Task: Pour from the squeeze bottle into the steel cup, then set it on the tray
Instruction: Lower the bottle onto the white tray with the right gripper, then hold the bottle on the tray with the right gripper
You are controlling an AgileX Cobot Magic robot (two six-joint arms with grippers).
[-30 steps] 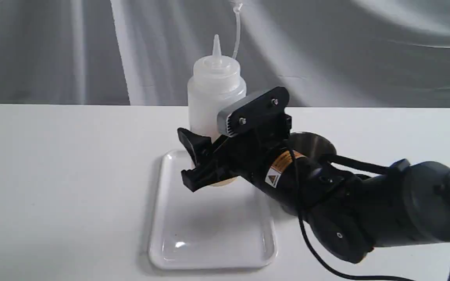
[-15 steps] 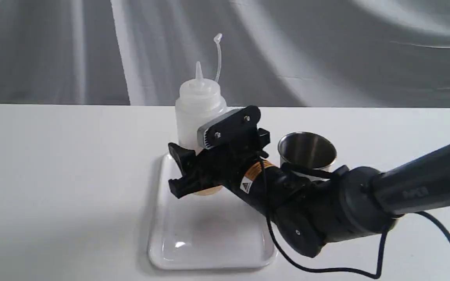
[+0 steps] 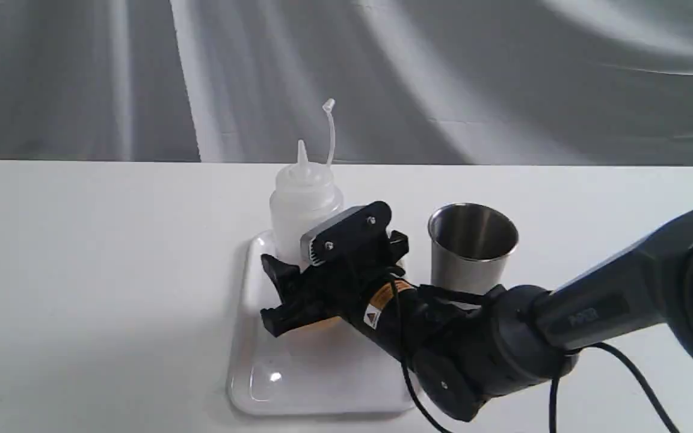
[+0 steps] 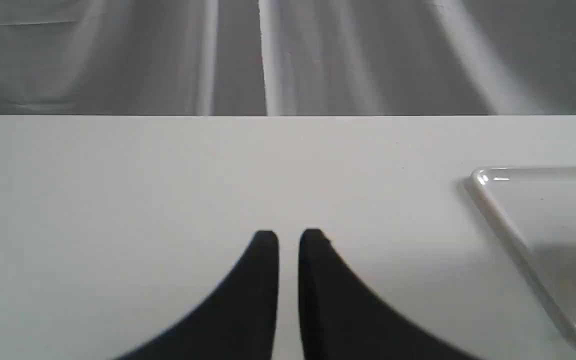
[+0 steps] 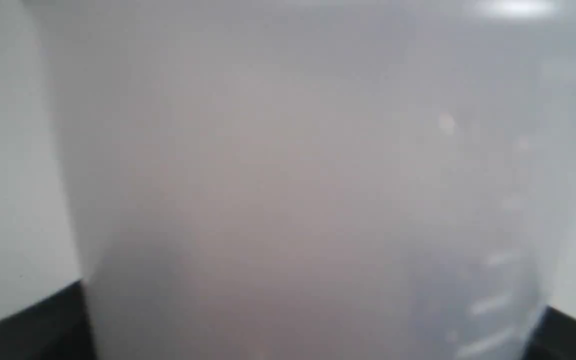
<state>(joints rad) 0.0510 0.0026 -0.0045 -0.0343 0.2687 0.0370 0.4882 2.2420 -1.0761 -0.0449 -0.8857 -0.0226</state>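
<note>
The right jaws are clenched around the lower body of the squeeze bottle (image 3: pixel 304 204), whose cloudy wall fills the right wrist view (image 5: pixel 288 175). The bottle stands upright over the far half of the tray (image 3: pixel 322 385), nozzle (image 3: pixel 302 153) up and uncapped, the cap strap (image 3: pixel 329 132) sticking up beside it. From where I stand I cannot tell whether its amber base is down on the tray or a touch above it. That is the first risk: if the jaws let go before the base sits flat, the tall bottle could rock and tip. A grip that tightens instead could push liquid out of the open nozzle. When the jaws back away, a finger catching the soft wall may drag the bottle toward the rim. The right arm (image 3: pixel 563 325) passes just in front of the steel cup (image 3: pixel 471 252), so a careless retreat could knock it over. The left jaws, almost together and holding nothing, hover above the table (image 4: pixel 118 175), well apart.
</note>
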